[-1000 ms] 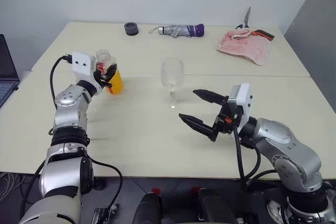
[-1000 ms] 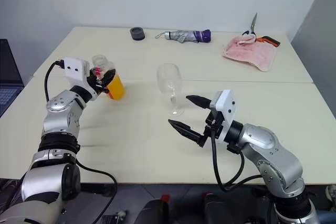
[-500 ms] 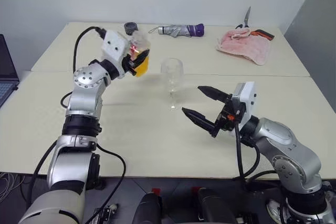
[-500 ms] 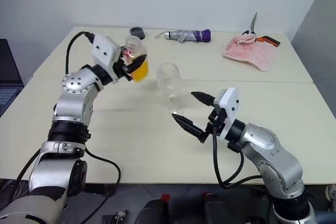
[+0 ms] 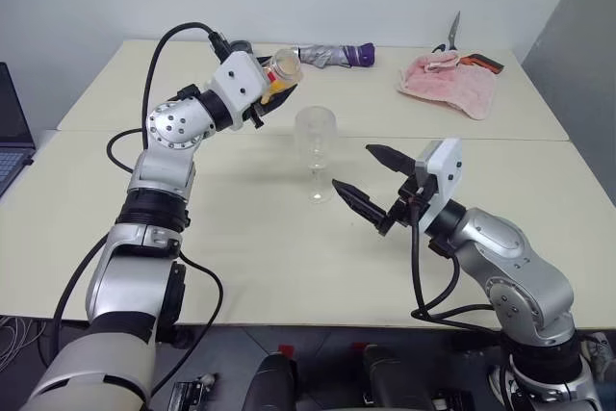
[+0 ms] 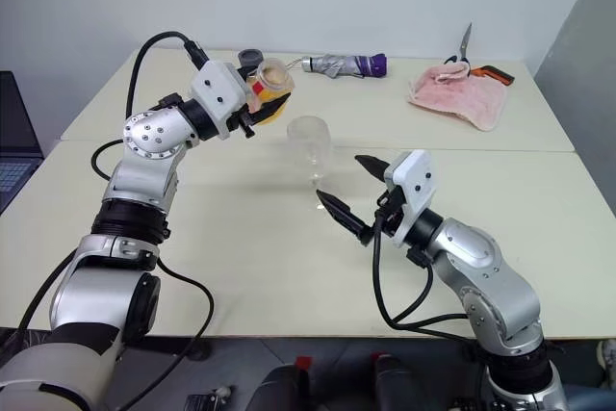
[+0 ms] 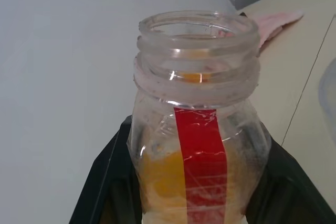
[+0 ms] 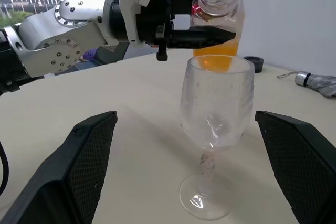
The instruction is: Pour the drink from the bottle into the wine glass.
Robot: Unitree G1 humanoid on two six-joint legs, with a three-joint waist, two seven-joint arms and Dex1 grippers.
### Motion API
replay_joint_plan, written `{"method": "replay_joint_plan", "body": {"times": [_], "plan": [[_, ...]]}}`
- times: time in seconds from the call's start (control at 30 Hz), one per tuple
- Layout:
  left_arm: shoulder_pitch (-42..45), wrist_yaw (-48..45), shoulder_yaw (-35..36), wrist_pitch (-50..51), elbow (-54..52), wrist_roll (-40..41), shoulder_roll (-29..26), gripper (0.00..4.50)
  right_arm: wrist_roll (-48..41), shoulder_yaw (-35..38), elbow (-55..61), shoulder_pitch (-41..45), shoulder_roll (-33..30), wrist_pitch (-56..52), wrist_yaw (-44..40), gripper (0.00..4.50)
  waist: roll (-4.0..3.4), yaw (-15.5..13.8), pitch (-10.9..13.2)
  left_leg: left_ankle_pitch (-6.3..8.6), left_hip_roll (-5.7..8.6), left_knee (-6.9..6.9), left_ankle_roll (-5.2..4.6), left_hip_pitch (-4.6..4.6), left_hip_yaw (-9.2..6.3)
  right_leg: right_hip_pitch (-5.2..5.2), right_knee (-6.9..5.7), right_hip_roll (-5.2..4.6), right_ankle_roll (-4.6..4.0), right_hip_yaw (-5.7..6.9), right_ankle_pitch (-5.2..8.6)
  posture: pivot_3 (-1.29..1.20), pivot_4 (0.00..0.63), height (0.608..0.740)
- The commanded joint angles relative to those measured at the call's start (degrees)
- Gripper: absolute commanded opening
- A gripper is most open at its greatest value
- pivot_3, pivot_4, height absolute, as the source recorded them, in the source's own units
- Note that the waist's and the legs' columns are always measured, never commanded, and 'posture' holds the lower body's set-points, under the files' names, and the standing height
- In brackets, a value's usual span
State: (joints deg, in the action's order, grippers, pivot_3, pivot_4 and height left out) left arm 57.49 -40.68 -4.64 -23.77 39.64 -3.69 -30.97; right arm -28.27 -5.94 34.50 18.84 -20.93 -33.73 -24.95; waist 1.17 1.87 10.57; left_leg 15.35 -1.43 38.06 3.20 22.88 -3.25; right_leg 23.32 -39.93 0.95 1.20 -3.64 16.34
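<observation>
The left gripper (image 6: 258,103) was clamped on the bottle (image 6: 272,84), its black fingers (image 7: 107,182) pressed against both sides of the clear body. The bottle was lifted off the table (image 5: 241,257) and tilted, its uncapped mouth turned toward the wine glass (image 5: 316,149) and held just above and to the far-left side of the rim. The drink (image 8: 218,56) sat in the bottle's lower part, bright orange behind the red label strip (image 7: 202,156). The glass stood upright near the table's middle, its bowl looking empty. The right gripper (image 5: 373,183) hung on the near-right side of the glass, its two fingers spread wide apart, holding nothing. Along the far edge lay a dark round object (image 5: 240,46), a folded umbrella (image 5: 332,55), and, toward the far-right corner, a pink cloth (image 5: 450,82) with scissors (image 5: 450,38)
</observation>
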Motion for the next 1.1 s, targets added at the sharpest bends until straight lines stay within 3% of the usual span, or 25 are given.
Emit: {"method": "replay_joint_plan", "body": {"times": [0.03, 0.57, 1.1], "plan": [[4.2, 1.5, -0.2, -6.7, 1.0, -2.4, -1.8, 1.87, 0.2, 0.4, 0.5, 1.1, 0.1, 0.3, 0.1, 4.5, 0.0, 0.0, 0.0, 0.0, 0.0, 0.0, 0.0, 0.0, -0.01, 0.0, 0.0, 0.0, 0.0, 0.02, 0.0, 0.0, 0.15, 0.74], [9.4, 9.8, -4.9, -22.1, 10.6, -14.5, -4.8, 1.87, -0.3, -0.1, 0.4, 2.2, -0.1, -1.0, -1.2, 4.5, 0.0, 0.0, 0.0, 0.0, 0.02, -0.01, -0.01, 0.02, -0.01, 0.01, 0.01, -0.01, 0.0, 0.02, 0.0, 0.0, 0.15, 0.74], [13.7, 17.5, -8.6, -29.2, 15.7, -22.5, -6.7, 1.87, -0.5, 2.0, 0.8, 1.1, -1.9, 0.0, -3.5, 4.5, 0.0, 0.0, 0.0, 0.0, 0.03, -0.01, -0.01, 0.02, 0.0, 0.01, 0.0, -0.01, 0.0, 0.02, 0.0, 0.0, 0.15, 0.74]]}}
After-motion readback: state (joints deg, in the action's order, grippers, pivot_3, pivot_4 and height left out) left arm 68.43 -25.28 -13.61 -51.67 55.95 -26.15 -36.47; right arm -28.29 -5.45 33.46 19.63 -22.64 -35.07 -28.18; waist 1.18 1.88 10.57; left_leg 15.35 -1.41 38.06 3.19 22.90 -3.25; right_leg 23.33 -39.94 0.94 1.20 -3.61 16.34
